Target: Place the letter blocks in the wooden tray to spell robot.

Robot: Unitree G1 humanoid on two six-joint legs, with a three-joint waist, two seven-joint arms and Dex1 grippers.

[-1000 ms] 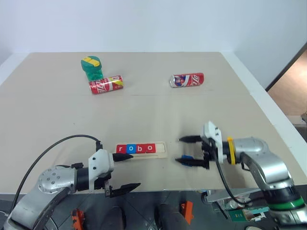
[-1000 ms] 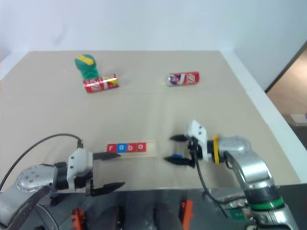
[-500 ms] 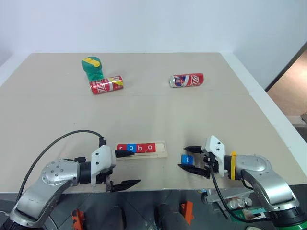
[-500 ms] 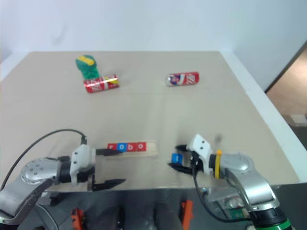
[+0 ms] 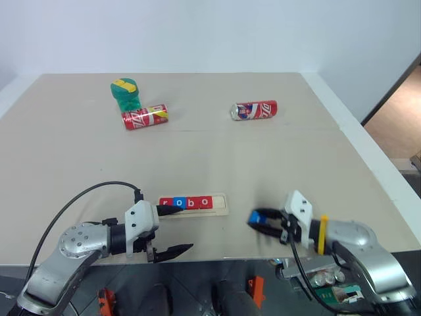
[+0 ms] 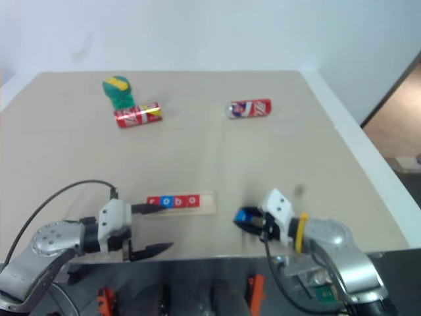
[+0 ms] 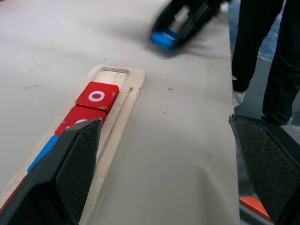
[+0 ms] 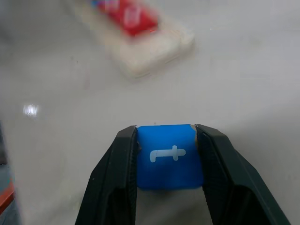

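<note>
The wooden tray [image 5: 223, 205] lies near the table's front edge and holds several letter blocks [image 5: 188, 203] spelling r, o, b, o, with a bare slot at its right end. To the right of the tray, my right gripper [image 5: 256, 218] is shut on a blue letter block with a white t [image 8: 168, 155], one finger on each side. My left gripper [image 5: 172, 230] stands open at the tray's left end, its far finger [image 5: 170, 210] beside the tray and its near finger at the table edge. The left wrist view shows the red o block [image 7: 97, 97] and the tray's bare end [image 7: 111, 75].
Two red soda cans [image 5: 145, 116] [image 5: 254, 110] lie on their sides at the back of the table. A green and yellow object [image 5: 125, 93] stands behind the left can. A person's dark legs [image 7: 260, 51] stand beyond the table edge in the left wrist view.
My right gripper has closed from wide open onto the blue t block near the front edge. The left gripper has stayed open by the tray.
</note>
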